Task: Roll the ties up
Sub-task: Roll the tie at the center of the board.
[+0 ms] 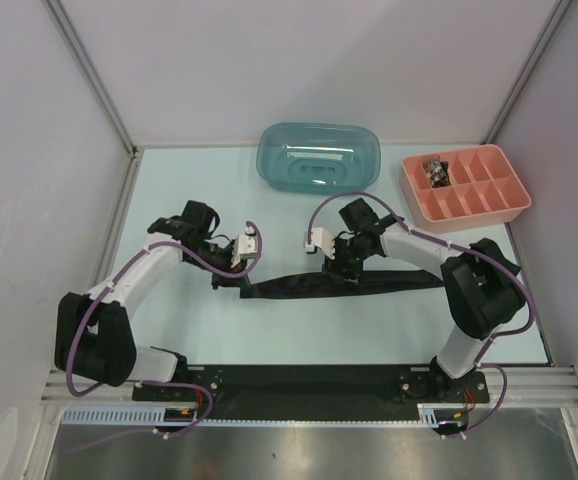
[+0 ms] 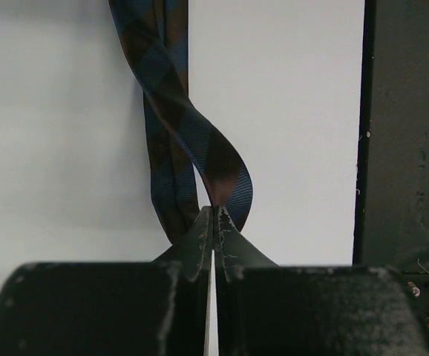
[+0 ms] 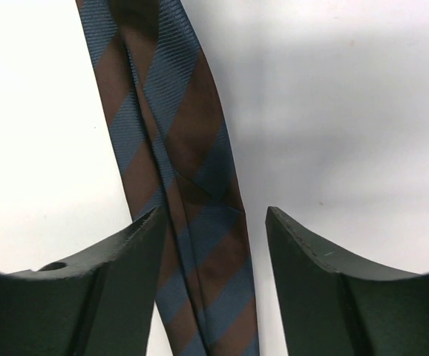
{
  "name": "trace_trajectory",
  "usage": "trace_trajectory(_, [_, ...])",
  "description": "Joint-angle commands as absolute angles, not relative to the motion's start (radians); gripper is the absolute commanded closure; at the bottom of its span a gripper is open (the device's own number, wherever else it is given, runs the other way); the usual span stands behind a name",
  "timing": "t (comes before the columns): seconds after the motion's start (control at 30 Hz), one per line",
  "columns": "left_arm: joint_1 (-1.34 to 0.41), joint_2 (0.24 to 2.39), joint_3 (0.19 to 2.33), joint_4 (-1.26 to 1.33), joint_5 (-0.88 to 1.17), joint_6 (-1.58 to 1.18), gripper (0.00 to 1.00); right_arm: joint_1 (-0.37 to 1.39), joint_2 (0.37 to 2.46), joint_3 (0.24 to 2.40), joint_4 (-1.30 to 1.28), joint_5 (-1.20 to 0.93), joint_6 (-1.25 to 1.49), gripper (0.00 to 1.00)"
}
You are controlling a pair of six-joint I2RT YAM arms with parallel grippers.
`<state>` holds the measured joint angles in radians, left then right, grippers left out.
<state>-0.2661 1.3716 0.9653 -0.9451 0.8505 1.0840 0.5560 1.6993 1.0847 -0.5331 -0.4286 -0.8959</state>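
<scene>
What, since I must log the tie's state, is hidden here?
- Top view: tie partly covered by the right tool; pattern too small.
- Left wrist view: gripped tie part hidden inside the shut left tool.
- Right wrist view: both tie ends cut off by edges.
- Top view: item in pink tray too small.

Scene is lit brightly and evenly from above. The worktop (image 1: 269,330) is washed near white in wrist views. A soft shadow is cast beside the tie (image 3: 192,148). The left claw (image 2: 214,215) is rendered dark.

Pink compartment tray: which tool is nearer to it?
Right. The right tool straddles the tie mid-table, left of the tray; the left tool pinches the tie's end farther left.
</scene>
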Motion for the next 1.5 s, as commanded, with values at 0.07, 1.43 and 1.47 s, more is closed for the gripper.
trace_trajectory(0.07, [-0.268,1.324,0.991,-0.965,0.916,1.129,1.0,0.534,1.778,1.158,-0.615,-0.498,-0.954,0.44])
trace_trajectory(1.43, [-0.271,1.262,0.842,-0.752,0.805,1.055,0.83,0.629,1.77,1.288,-0.545,-0.661,-0.641,0.36])
trace_trajectory(1.47, [-0.281,1.281,0.821,-0.743,0.793,1.058,0.83,0.623,1.767,1.289,-0.545,-0.669,-0.638,0.36])
